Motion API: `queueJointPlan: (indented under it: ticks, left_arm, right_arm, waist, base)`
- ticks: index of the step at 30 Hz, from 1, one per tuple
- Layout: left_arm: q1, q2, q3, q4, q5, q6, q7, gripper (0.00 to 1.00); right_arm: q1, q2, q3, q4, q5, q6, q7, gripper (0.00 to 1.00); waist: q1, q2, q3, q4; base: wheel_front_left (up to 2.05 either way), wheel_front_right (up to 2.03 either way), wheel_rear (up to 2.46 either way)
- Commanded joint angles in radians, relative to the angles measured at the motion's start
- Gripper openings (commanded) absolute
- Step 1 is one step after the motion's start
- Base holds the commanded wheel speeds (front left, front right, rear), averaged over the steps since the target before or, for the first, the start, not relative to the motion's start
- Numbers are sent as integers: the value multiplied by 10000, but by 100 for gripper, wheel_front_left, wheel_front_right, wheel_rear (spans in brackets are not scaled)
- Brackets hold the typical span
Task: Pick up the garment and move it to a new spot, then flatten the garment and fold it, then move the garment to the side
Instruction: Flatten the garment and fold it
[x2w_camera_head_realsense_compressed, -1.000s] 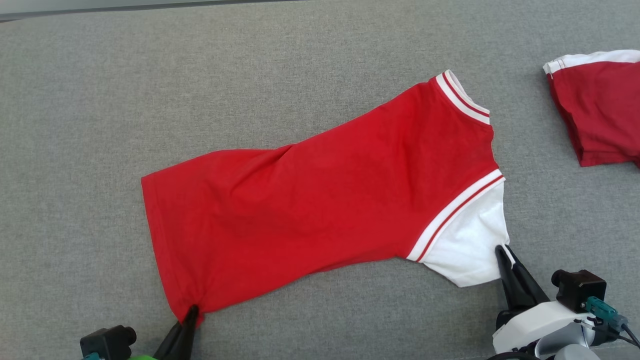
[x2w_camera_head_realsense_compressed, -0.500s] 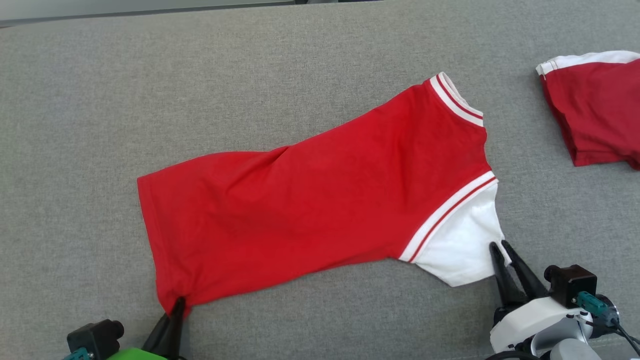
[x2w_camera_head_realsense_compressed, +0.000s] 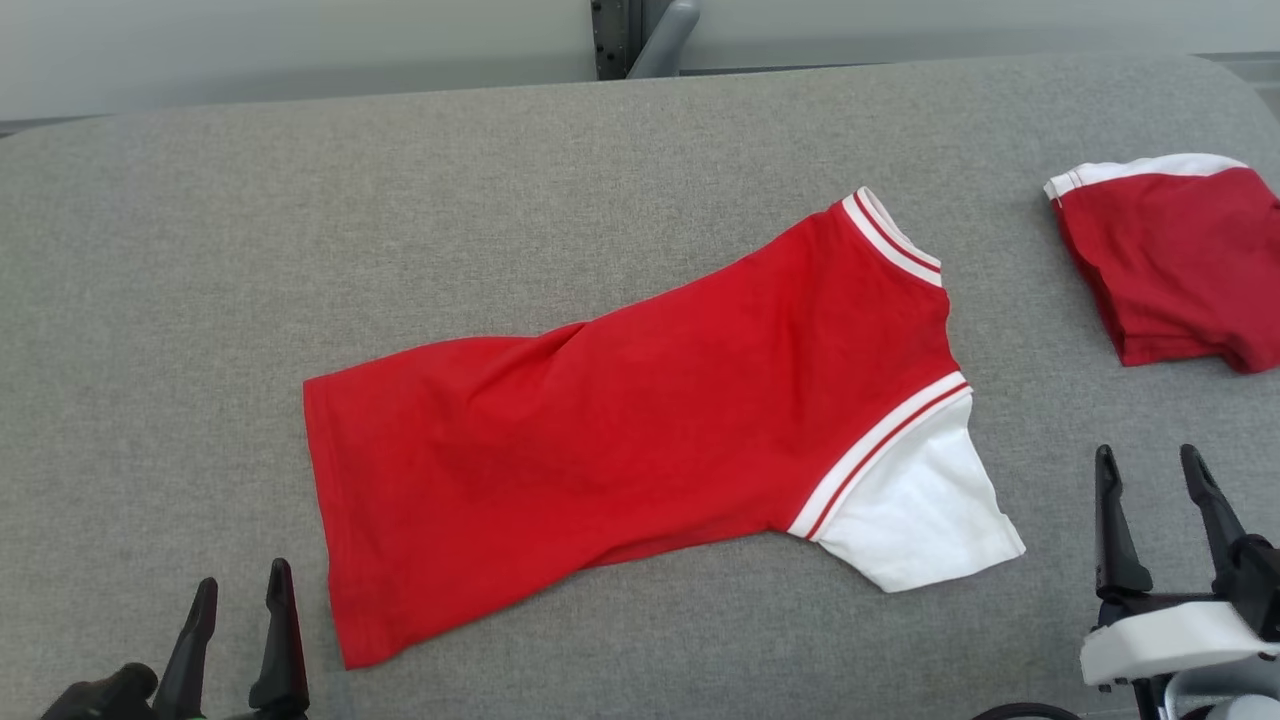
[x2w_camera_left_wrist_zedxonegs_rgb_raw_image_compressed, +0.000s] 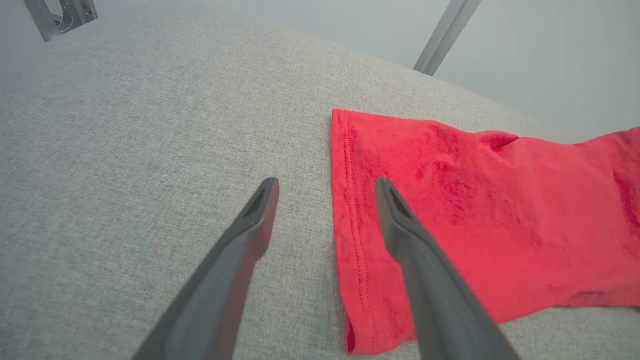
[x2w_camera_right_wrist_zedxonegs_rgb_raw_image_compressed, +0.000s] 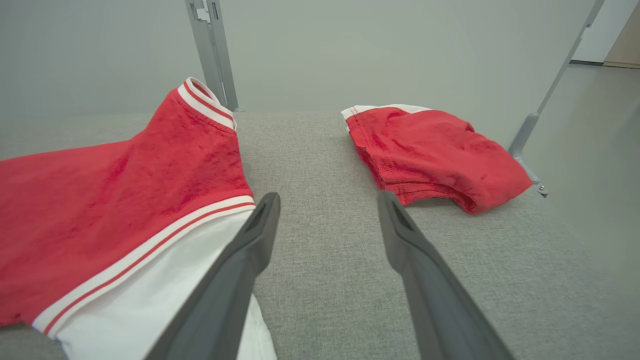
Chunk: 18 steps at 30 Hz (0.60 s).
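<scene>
Left pincer (x2w_camera_head_realsense_compressed: 243, 578) and right pincer (x2w_camera_head_realsense_compressed: 1147, 455) stand spread, empty; garment (x2w_camera_head_realsense_compressed: 640, 420) between them looks half-folded; further folding, moving aside remain.

Bright, even light; soft shadows; wrist views bend at edges.

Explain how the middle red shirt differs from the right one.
The middle shirt lies spread out long, white sleeve showing; the right shirt is folded into a compact bundle. The middle shirt covers more table than the right shirt. Both are red with white trim.
</scene>
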Motion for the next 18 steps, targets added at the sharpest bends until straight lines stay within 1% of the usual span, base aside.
queueJointPlan:
  ticks: [1,3,6,7,8,10,11,13,16,18]
  left_arm:
    - [228,36,-32,-6,317,-10,-232,100]
    - [337,129,-151,-6,867,4,-580,100]
    - [479,35,-342,-49,1706,-149,-821,100]
    - [537,-85,-296,-102,1890,-193,-862,100]
    - [653,-394,-53,-379,2361,-333,-859,100]
    - [891,-746,162,-482,2754,-597,-854,100]
    - [891,-746,162,-482,2754,-597,-854,100]
    - [1009,-984,362,-546,3079,-794,-856,100]
    - [1090,-1309,627,-457,3392,-996,-859,100]
    - [1061,-1409,708,-316,3515,-1098,-859,100]
  right_arm:
    - [291,104,-223,-275,-258,-8,-21,100]
    - [488,229,-618,-749,-505,-8,-21,100]
    - [849,349,-1025,-1267,-866,-8,-21,100]
    - [968,370,-1130,-1396,-932,-8,-21,100]
    - [1190,396,-1275,-1539,-982,-8,-20,100]
    - [1499,412,-1278,-1472,-814,-8,-21,100]
    - [1499,412,-1278,-1472,-814,-8,-21,100]
    - [1699,410,-1233,-1272,-740,-8,-21,100]
    - [1885,409,-968,-944,-635,-8,-21,100]
    - [1974,407,-683,-795,-549,-8,-21,100]
  waist:
    - [0,0,-317,117]
    - [0,0,-467,151]
    - [0,0,-732,235]
    - [0,0,-820,251]
    - [0,0,-1043,294]
    - [0,0,-1300,353]
    - [0,0,-1300,353]
    - [0,0,-1449,384]
    - [0,0,-1644,451]
    - [0,0,-1744,510]
  base:
    - [0,0,0]
    - [0,0,0]
    - [0,0,0]
    - [0,0,0]
    - [0,0,0]
    - [0,0,0]
    - [0,0,0]
    - [0,0,0]
    - [0,0,0]
    - [0,0,0]
